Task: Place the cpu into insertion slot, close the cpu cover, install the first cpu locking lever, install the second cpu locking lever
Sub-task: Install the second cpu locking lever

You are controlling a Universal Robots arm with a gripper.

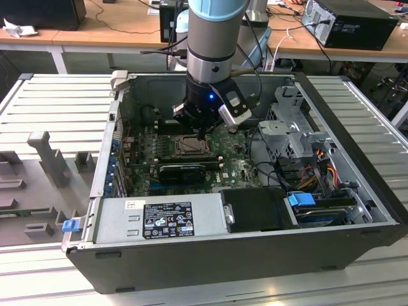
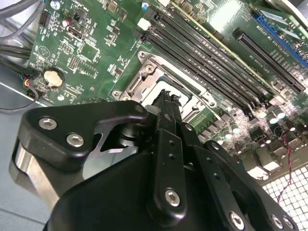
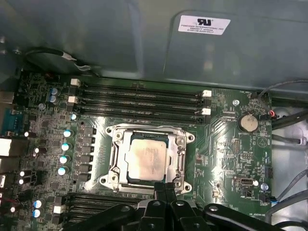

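**Arm reaches down into the open computer, right at the CPU socket**

The robot arm (image 1: 213, 44) comes straight down from above into the open computer case (image 1: 357, 191). Its wrist points down at the green motherboard (image 3: 226, 159).

The gripper (image 3: 165, 186) sits over the insertion slot (image 3: 115, 166). Its two black fingers (image 2: 166, 113) are pressed together into one thin tip, and they pinch nothing. In the first wrist view the tip sits right at the metal edge of the socket, but I cannot tell if it really touches it.

One cpu (image 3: 147, 157) lies flat inside the insertion slot, with its pale grey face up. The cpu cover (image 3: 180, 156) lies down flat around the chip, and the chip shows through the cover's square window. In the exterior view the slot (image 1: 190, 145) is near the middle of the board, just under the gripper (image 1: 203, 135).

There is one round silver battery (image 3: 248, 122) on the board, off to one side of the slot. Long black memory slots (image 3: 139, 102) run in rows on the far side of the socket. One grey power supply box (image 1: 159, 218) sits along the near wall of the case.
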